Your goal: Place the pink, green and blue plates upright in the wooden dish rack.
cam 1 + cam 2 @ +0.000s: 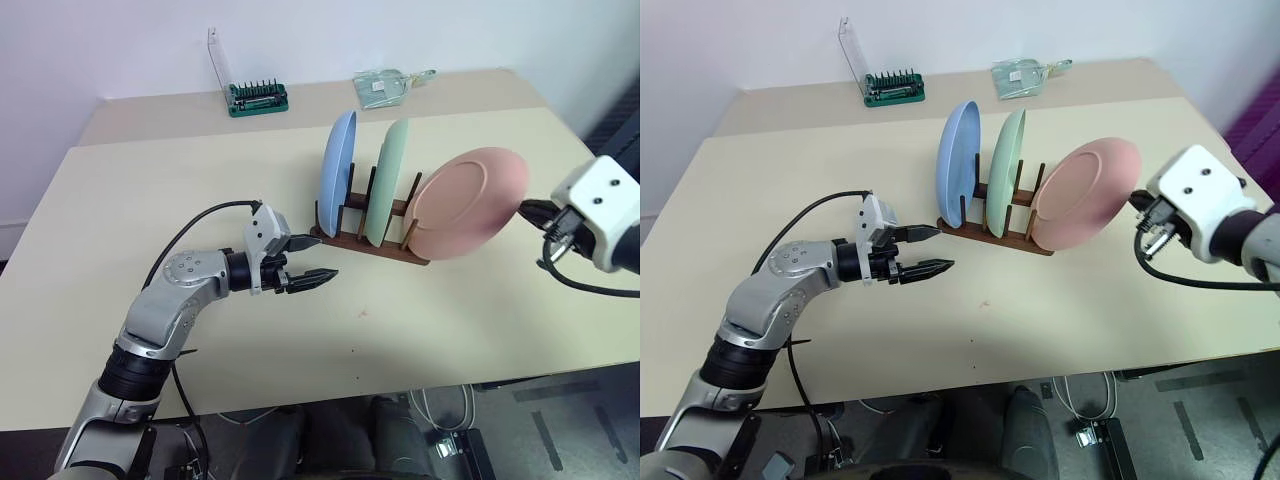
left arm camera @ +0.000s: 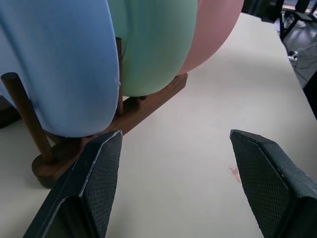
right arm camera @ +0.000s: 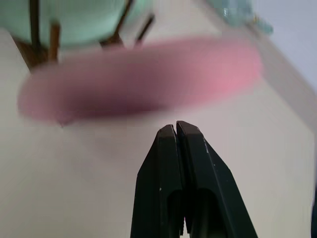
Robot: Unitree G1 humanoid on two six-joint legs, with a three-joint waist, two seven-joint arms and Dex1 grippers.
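Left eye view: wooden dish rack (image 1: 372, 240) sits mid-worktop (image 1: 200, 180) w/ all 3 plates in it. Blue plate (image 1: 337, 172) at the rack's left end, green plate (image 1: 386, 182) in the middle, both upright between pegs. Pink plate (image 1: 468, 203) at the rack's right end, leaning, face tilted up, not as straight as the other 2. So task looks near done; what's left, by my read, is maybe straightening the pink one. Left end effector (image 1: 312, 262) hovers just left of the rack, fingers apart, nothing held. Right end effector (image 1: 533, 212) sits just right of the pink plate's rim; contact can't be told here.

Right eye view: same layout. Count: 1 rack, 3 plates (1 blue, 1 green, 1 pink). Behind the rack, 1 green-based tool case (image 1: 893, 88) and 1 clear packet (image 1: 1021, 78) near the worktop's far edge.

Left wrist view: fingers wide apart, empty; rack's end rail and blue plate right ahead.

Right wrist view: fingers pressed together, holding nothing, pink plate beyond the tips w/ a gap.
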